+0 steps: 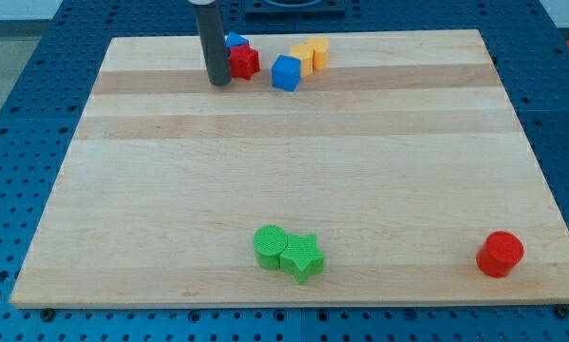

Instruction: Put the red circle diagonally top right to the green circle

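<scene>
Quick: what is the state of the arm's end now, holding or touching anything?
No gripper: my tip holds nothing; it stands just left of the red block, contact unclear, far from the red circle.

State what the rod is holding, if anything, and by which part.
Nothing: my tip has no fingers and rests beside the red block.

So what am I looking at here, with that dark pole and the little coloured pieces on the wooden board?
The dark pole is the end of a robot arm. It has no hand and holds nothing; its lower end, my tip, slides along the wooden board and pushes blocks. The one camera looks down at the board. At the view's top, right of the tip, are a red block, a blue block behind it, a blue cube and yellow blocks. Near the bottom, a green circle touches a green star. The red circle sits bottom right.
</scene>
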Robot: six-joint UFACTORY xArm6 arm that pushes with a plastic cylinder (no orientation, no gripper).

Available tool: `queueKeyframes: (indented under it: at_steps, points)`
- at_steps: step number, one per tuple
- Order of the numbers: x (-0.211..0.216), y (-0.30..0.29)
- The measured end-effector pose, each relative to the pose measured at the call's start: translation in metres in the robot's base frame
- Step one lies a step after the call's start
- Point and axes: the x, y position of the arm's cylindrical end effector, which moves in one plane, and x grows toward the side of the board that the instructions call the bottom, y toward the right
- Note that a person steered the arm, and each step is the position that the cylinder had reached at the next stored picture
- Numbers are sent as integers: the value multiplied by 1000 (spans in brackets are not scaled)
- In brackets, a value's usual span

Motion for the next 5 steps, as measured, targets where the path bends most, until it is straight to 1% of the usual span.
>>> queueKeyframes:
  at_steps: [1, 2, 3, 4, 5]
  points:
    - [39, -7]
    - [68, 53]
    - [84, 161]
    - [130, 290]
    - [188, 410]
